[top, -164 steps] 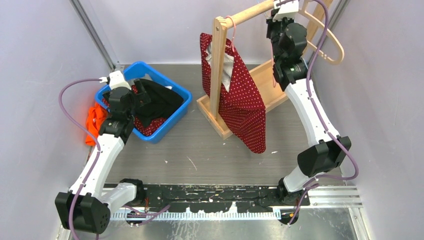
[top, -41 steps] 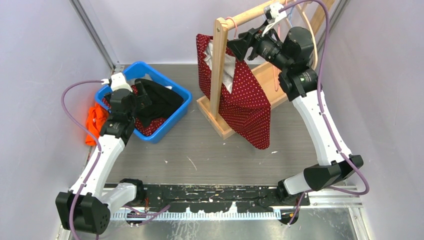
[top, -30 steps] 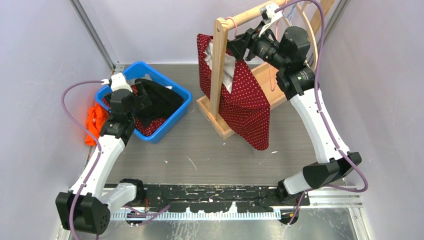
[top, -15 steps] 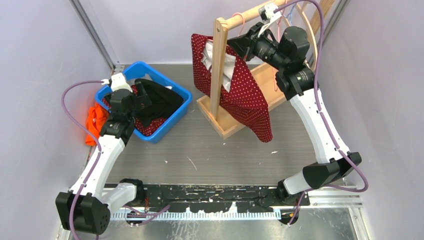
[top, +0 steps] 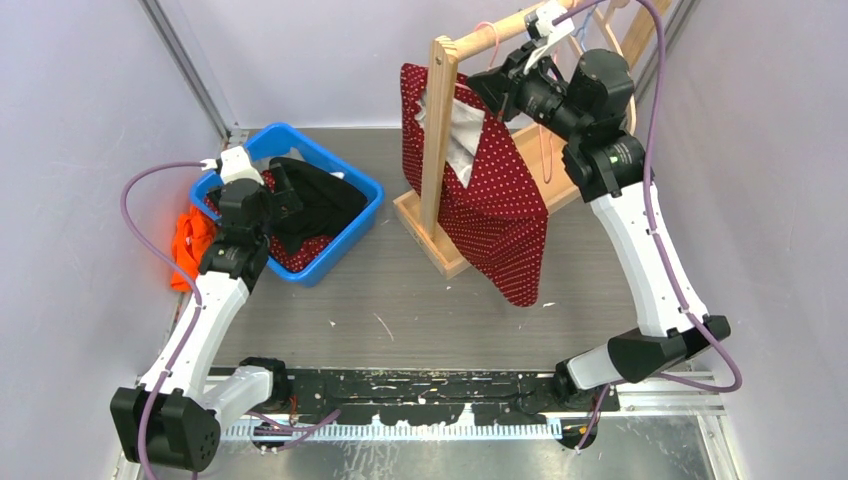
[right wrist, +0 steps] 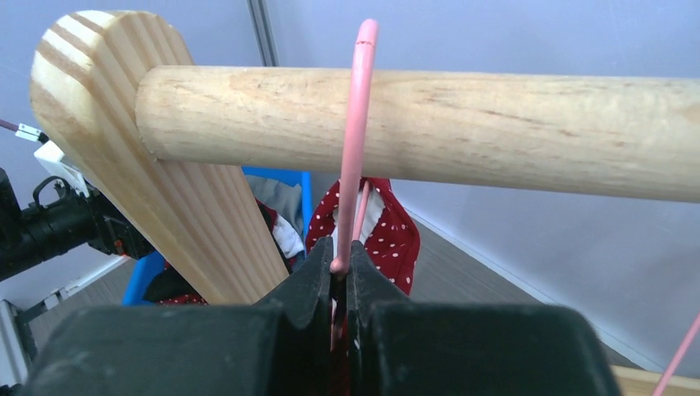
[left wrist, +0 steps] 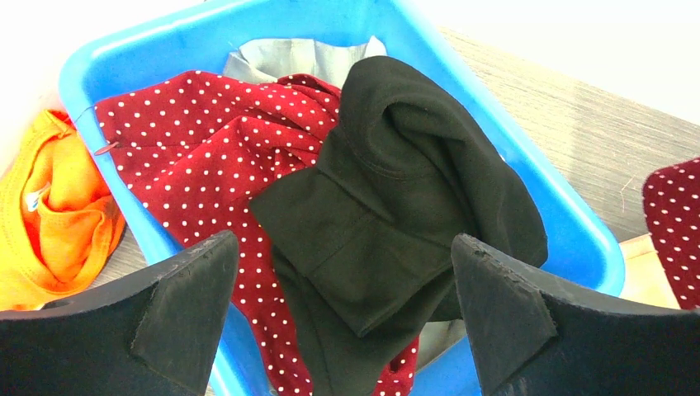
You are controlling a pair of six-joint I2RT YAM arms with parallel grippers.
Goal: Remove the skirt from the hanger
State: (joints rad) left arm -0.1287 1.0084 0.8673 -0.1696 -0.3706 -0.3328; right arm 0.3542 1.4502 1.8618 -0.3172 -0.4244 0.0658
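Note:
A red white-dotted skirt (top: 492,205) hangs on a pink hanger (right wrist: 357,140) whose hook goes over the wooden rail (right wrist: 462,132) of the rack (top: 437,140). My right gripper (right wrist: 340,268) is shut on the hanger's neck just below the rail; it also shows in the top view (top: 492,88). A bit of the skirt (right wrist: 388,231) shows behind the jaws. My left gripper (left wrist: 342,313) is open and empty above the blue bin (left wrist: 528,177); it hovers over the bin in the top view (top: 285,190).
The blue bin (top: 355,180) holds a black garment (left wrist: 396,214) and a red dotted garment (left wrist: 206,165). An orange cloth (top: 190,240) lies left of it. More hangers (top: 655,90) hang at the rail's far end. The rack's wooden base (top: 435,245) sits on the table.
My right arm swung from the rail's far end to the pink hanger and gripped it. The skirt swung up and left, then settled back down. The left arm has not moved.

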